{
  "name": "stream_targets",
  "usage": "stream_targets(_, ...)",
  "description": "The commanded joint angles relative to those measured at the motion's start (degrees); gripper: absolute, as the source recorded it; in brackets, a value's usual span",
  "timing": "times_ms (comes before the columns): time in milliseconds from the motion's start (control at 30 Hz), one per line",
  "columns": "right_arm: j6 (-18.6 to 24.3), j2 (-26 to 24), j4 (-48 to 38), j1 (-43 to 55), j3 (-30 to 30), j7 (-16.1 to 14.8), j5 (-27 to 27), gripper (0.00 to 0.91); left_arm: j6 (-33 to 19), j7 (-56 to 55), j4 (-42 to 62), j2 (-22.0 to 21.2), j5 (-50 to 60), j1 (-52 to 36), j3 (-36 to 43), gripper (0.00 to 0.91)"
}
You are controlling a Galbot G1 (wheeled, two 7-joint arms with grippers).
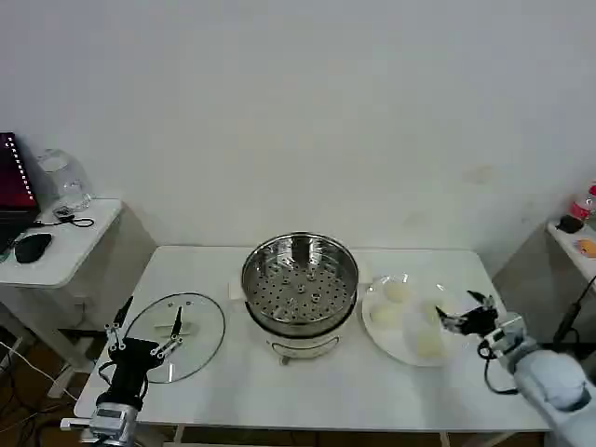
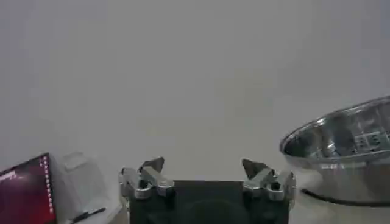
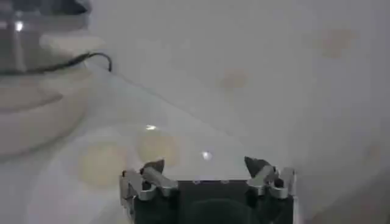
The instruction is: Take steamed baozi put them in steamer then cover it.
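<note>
A: At the centre of your head view stands the steamer (image 1: 300, 291), lid off, its perforated tray bare, on the white table (image 1: 326, 391).

B: And the buns?

A: To its right in the frame, on the white plate (image 1: 410, 352). You can make out three steamed baozi (image 1: 398, 292) clearly there, cream-white, close together; a fourth I can't separate from the plate.

B: Where is your right arm?

A: It comes in from the lower right corner of the head view, forearm angled up and to the left, and the right gripper (image 1: 463, 315) hovers at the plate's right rim, pointing toward the buns. Its fingers are spread wide with nothing between them. In the right wrist view the right gripper (image 3: 206, 167) has both fingertips (image 3: 153, 165) well apart above the plate, two pale buns blurred beyond them.

B: The left one?

A: Low at the lower left of the head view. The arm rises from the bottom edge, and the left gripper (image 1: 145, 333) points up the frame, over the near rim of the cover (image 1: 175, 336). The cover lies flat on the table left of the steamer, its handle up. The fingers are splayed wide and grip nothing. In the left wrist view the left gripper (image 2: 204, 167) is parted too, with the steamer's steel wall (image 2: 341, 146) at the right of that frame.
</note>
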Motion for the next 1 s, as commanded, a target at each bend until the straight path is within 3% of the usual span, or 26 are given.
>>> stream_targets(33,8.32,-13.40,-5.83,8.12,-6.44,-12.47,-8.13,0.907,-0.25,-0.02,0.05,0.01,0.03,0.05,0.11,0.907)
stream_targets(100,9.20,-14.84,-6.10,11.74,-10.45,-14.72,-9.31,0.907,-0.56,-0.01,0.14,-0.16,0.30,0.08,0.18,0.907)
stream_targets(167,11.28,-13.35,-8.58,25.76,-22.17,-15.61,-12.75,0.907,-0.87,-0.09,0.35,-0.32,0.44,0.08,0.25,0.907)
stream_targets(200,11.78,-12.28,-9.64,29.41,-23.88,-15.75,-14.56,0.907,-0.94,-0.11,0.38,-0.35,0.53,0.12,0.27,0.907)
stream_targets(233,12.44,-10.14,-11.88,34.34,-31.51,-15.87,-15.75,0.907,-1.03,-0.11,0.36,-0.34,0.68,0.22,0.32,0.907)
stream_targets(267,12.63,-8.67,-12.89,37.53,-34.40,-16.05,-16.02,0.907,-1.05,-0.13,0.36,-0.23,0.71,0.24,0.34,0.907)
stream_targets(367,13.32,-3.97,-17.14,50.44,-44.29,-18.95,-15.48,0.907,-0.95,-0.15,0.12,0.05,0.70,0.20,0.13,0.907)
stream_targets(467,14.41,-0.47,-20.99,62.39,-56.32,-23.74,-12.79,0.907,-0.90,-0.25,0.13,0.32,0.79,-0.02,0.13,0.907)
stream_targets(500,15.96,1.42,-22.79,67.96,-63.07,-26.31,-11.32,0.907,-0.93,-0.29,0.16,0.28,0.99,-0.09,0.38,0.907)
stream_targets(533,17.28,2.41,-24.24,70.79,-65.06,-27.91,-10.79,0.907,-0.92,-0.26,0.17,0.20,1.11,-0.15,0.60,0.907)
stream_targets(567,18.71,4.26,-25.91,74.02,-68.71,-31.89,-9.74,0.907,-0.94,-0.28,0.08,-0.02,1.34,-0.10,0.67,0.907)
stream_targets(600,18.56,5.87,-26.45,76.04,-71.58,-34.01,-9.35,0.907,-0.96,-0.28,-0.01,-0.24,1.43,-0.04,0.82,0.907)
stream_targets(767,16.63,14.48,-30.43,83.95,-82.11,-42.70,-9.93,0.907,-1.18,-0.23,-0.29,-0.83,1.54,0.46,0.60,0.907)
stream_targets(867,15.79,18.92,-34.21,86.36,-86.68,-44.47,-10.33,0.907,-1.78,-0.29,-0.41,-1.13,1.54,0.74,0.12,0.907)
stream_targets(1000,14.67,21.89,-38.44,86.88,-88.41,-46.19,-10.79,0.907,-2.37,-0.24,-1.20,-1.50,1.54,1.67,-0.31,0.907)
